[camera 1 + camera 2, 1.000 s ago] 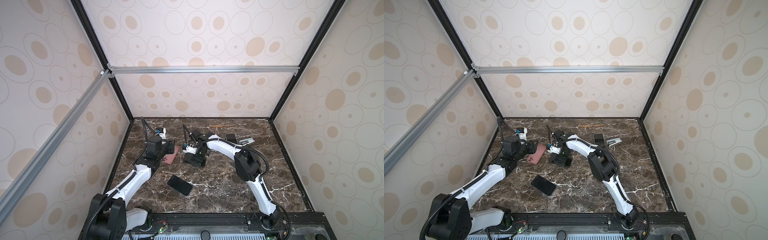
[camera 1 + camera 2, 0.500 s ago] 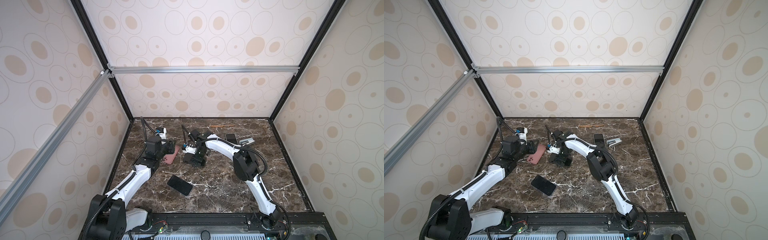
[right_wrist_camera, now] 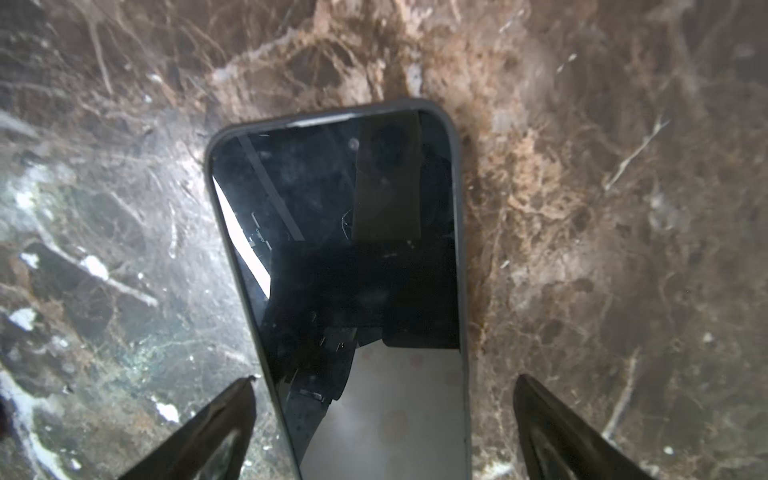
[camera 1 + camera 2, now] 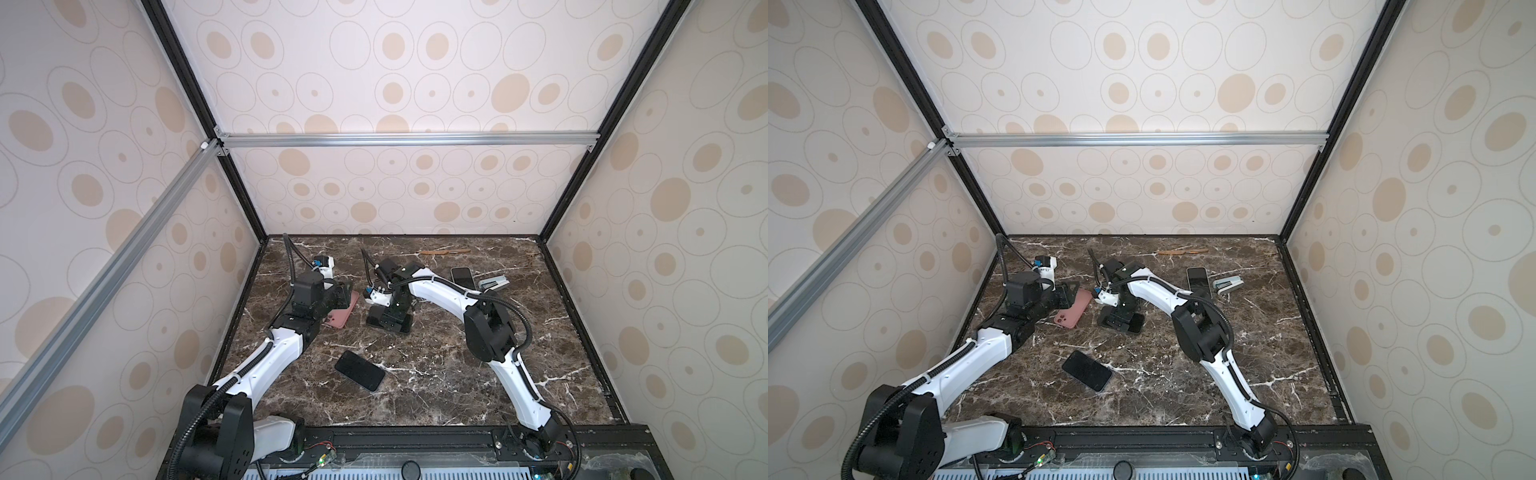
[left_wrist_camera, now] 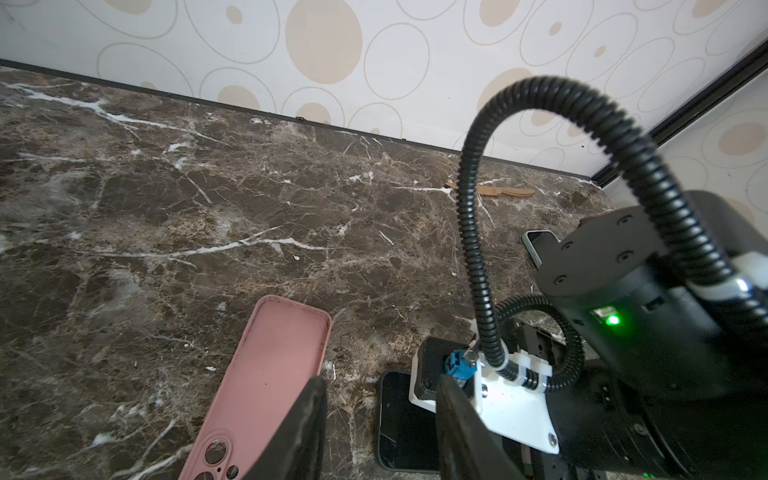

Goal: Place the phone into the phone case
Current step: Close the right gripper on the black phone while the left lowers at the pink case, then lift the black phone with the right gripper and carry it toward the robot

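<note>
A pink phone case (image 4: 344, 314) (image 4: 1074, 312) lies hollow side up on the marble table at the middle left. My left gripper (image 5: 380, 380) (image 4: 343, 293) is part open well above it, and in my left wrist view one finger (image 5: 305, 424) overlaps the case's (image 5: 266, 374) long edge. Nothing sits between its jaws. To the right of the case a black phone (image 3: 340, 249) (image 5: 405, 419) lies flat, screen up. My right gripper (image 3: 384, 377) (image 4: 390, 316) (image 4: 1121, 318) points down over it, open wide. Its fingertips stand either side of the phone with a gap on each side.
A second black phone (image 4: 360, 370) (image 4: 1087, 370) lies nearer the front. At the back right lie a third phone (image 4: 463, 277) (image 4: 1199, 280), a grey stapler-like object (image 4: 493, 283) (image 4: 1228, 285) and a thin wooden tool (image 4: 444, 250) (image 5: 507, 191). Patterned walls close in three sides.
My right gripper's jaws have widened a little over the phone. The left arm and the pink case have not visibly moved.
</note>
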Available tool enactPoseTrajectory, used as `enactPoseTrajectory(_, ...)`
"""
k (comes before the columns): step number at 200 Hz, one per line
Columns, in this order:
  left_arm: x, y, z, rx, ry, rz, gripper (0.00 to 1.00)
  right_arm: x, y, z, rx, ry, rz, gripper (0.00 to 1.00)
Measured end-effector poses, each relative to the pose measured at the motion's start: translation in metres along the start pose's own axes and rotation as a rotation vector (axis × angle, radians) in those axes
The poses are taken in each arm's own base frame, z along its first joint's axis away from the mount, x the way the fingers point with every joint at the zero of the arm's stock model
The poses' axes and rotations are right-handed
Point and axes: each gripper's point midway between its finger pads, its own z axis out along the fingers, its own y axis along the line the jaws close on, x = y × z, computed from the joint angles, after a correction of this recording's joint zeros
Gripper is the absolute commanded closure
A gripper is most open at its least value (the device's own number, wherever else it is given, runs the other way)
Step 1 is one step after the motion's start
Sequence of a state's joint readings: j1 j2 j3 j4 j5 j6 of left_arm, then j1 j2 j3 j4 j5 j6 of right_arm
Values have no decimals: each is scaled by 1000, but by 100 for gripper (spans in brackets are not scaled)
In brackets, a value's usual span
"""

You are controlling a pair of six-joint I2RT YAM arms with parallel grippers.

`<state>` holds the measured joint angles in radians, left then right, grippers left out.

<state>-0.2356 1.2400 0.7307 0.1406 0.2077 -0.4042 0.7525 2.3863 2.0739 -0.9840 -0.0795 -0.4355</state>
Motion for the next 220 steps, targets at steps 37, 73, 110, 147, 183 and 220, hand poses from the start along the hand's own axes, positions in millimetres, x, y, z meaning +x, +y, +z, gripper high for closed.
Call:
enactPoseTrajectory(37,0,0,0,0,0,0,57,6,6,7,-34,27,5,13)
enactPoseTrajectory(73,0,0,0,0,0,0,57,8,3,11,-23,38,31,27)
enactPoseTrajectory(110,0,0,0,-1,0,0,57,10,-13,10,0,9,173,36)
enactPoseTrajectory(147,-1,3,0,-8,-2,-2,57,35,-71,5,117,0,456,36)
enactPoseTrajectory(183,-2,2,-2,-9,-4,-2,57,78,-127,-3,179,-6,779,33)
enactPoseTrajectory(220,-6,0,-6,-4,-18,0,57,117,-152,-11,207,-14,1033,28)
